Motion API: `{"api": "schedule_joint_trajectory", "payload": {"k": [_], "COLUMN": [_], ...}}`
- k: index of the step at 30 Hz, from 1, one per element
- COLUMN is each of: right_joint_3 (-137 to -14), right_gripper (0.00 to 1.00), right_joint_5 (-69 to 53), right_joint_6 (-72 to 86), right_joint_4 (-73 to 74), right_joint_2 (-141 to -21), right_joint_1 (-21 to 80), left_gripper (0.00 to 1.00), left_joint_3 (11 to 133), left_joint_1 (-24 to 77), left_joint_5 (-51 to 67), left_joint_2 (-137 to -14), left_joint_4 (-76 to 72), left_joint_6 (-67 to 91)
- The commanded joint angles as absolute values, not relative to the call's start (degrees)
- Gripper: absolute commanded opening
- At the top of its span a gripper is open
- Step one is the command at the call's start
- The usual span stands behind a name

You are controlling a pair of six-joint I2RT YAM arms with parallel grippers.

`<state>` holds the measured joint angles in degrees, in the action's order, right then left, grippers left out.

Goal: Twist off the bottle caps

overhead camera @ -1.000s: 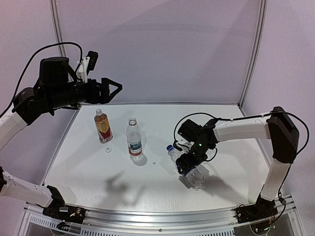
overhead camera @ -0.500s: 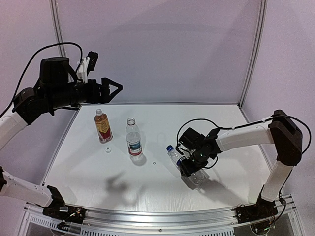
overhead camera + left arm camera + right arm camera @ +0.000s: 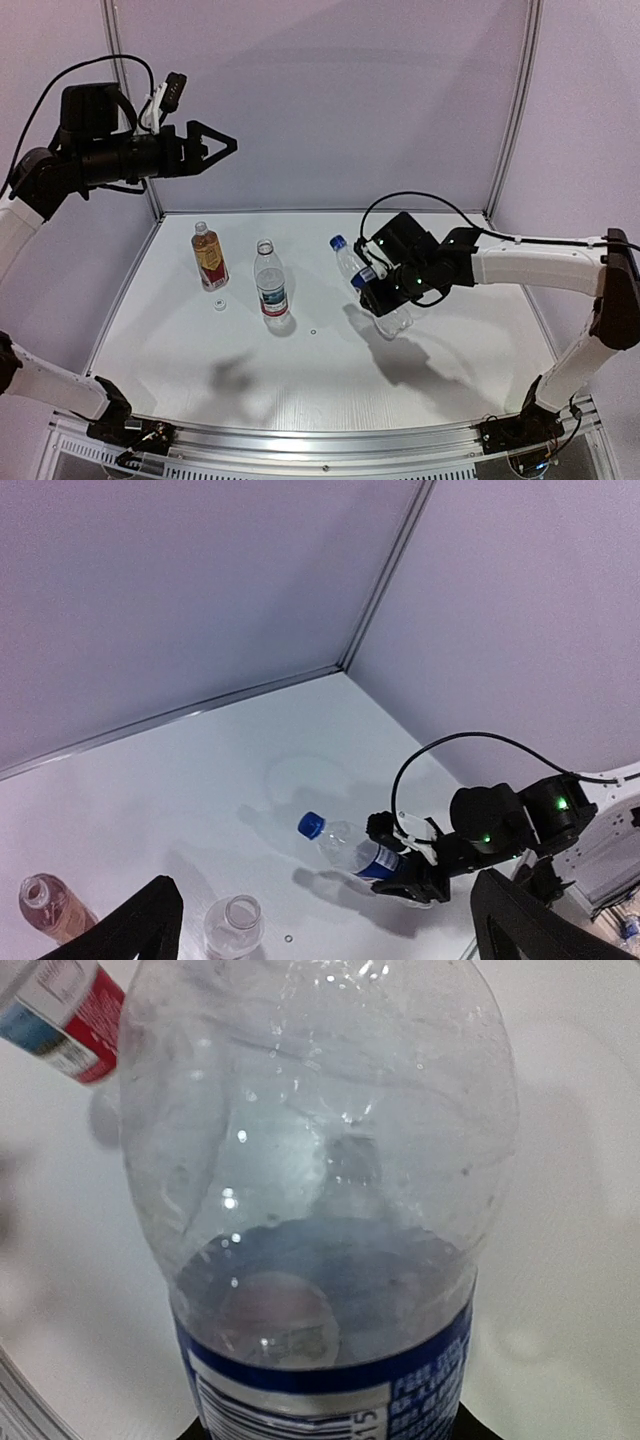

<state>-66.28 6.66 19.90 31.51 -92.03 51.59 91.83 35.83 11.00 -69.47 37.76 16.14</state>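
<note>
Pinching the blue bottle (image 3: pixel 352 264) by its body with the right fingers (image 3: pixel 380 292), tilted, blue cap (image 3: pixel 338 241) on, seemingly clear of the bench (image 3: pixel 450 350). Holding the left fingers (image 3: pixel 225 141) spread wide, raised high at the left, well above the uncapped amber bottle (image 3: pixel 208 257) and red bottle (image 3: pixel 271 285)

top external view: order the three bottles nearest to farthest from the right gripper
1. Clear plastic blue-label bottle, held in the right gripper.
2. Clear uncapped red-white-label bottle, table centre.
3. Amber-filled gold-red-label bottle, far left.
</note>
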Motion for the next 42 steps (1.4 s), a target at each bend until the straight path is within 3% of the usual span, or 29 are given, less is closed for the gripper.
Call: {"api": "schedule_joint_trajectory", "payload": {"k": [1,8,15,29,38,42], "right_joint_3": [-72.3,-79.3,-82.3,-83.7,-83.8,-83.8], "right_gripper": [0.47,0.42,0.4,0.38,0.37,0.37], "right_joint_5": [9.1,4.4,-12.0,-21.6,-22.4,-22.0], "right_joint_6": [17.4,15.2,15.0,17.1,17.9,17.9], "right_joint_4": [32.3,29.4,22.3,20.8,21.5,21.7], "right_joint_2": [-87.4,-83.5,-80.4,-79.3,-78.7,-78.1], "right_joint_1": [52.1,52.1,52.0,52.1,52.1,52.1], "left_gripper": [0.99,0.99,0.94,0.83,0.63,0.61], "left_joint_3": [96.8,96.6,102.6,103.9,103.2,102.5], "left_joint_1": [34.1,32.8,32.8,38.3,41.3,41.6], "left_joint_5": [25.8,36.3,39.9,35.9,29.9,28.6], "left_joint_2": [-72.8,-77.0,-83.9,-88.4,-89.0,-89.0], "left_joint_4": [39.4,24.5,17.8,14.8,13.6,12.4], "left_joint_6": [19.0,32.0,37.9,35.1,33.8,34.6]}}
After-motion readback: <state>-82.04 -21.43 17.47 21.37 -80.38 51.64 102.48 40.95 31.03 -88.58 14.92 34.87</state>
